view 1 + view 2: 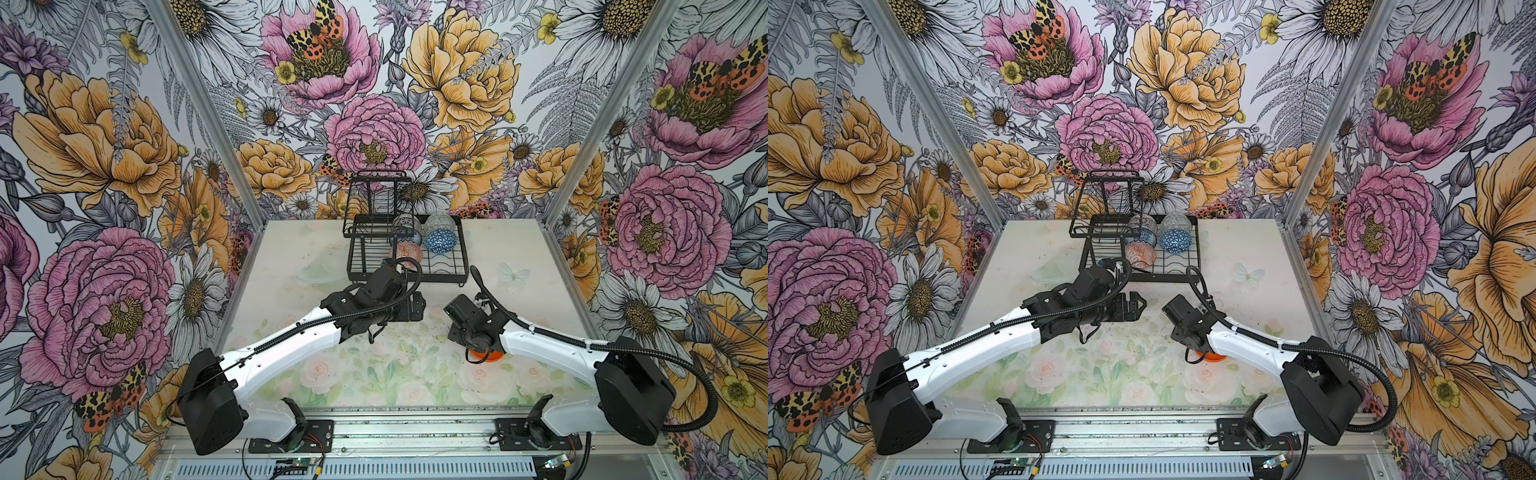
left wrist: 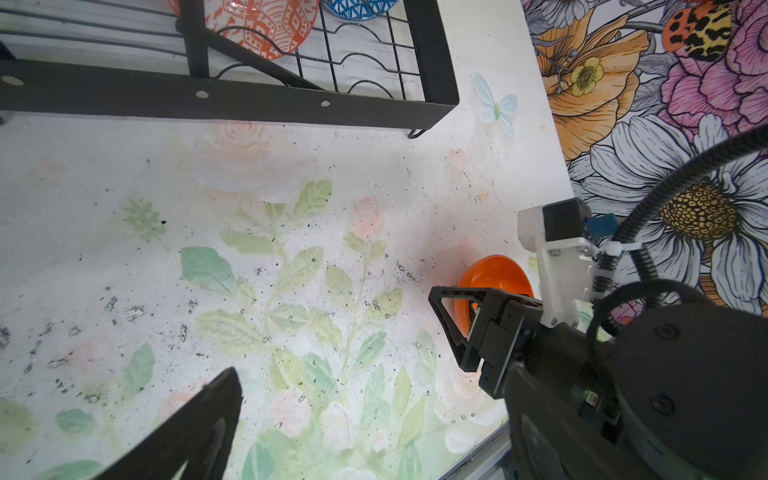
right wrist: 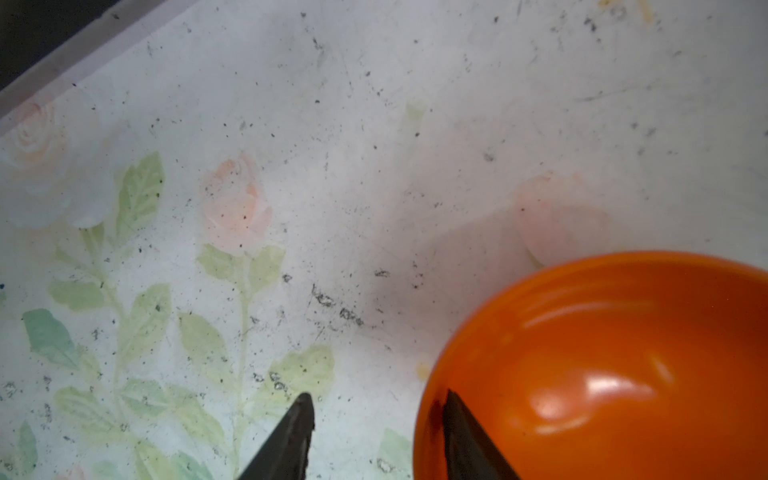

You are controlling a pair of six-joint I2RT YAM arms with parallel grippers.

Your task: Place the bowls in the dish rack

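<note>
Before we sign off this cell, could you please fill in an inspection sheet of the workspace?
surface: table, faded floral print, dark specks and scuffs.
job's things: dish rack holds five patterned bowls; orange bowl sits on the table.
clutter: pale shape left of the rack, dish or print unclear.
grippers: left gripper open, empty, above the table; right gripper open, straddling the orange bowl's rim.
cables: black conduits along both arms, looped at the wrists.
surroundings: floral walls on three sides.
</note>
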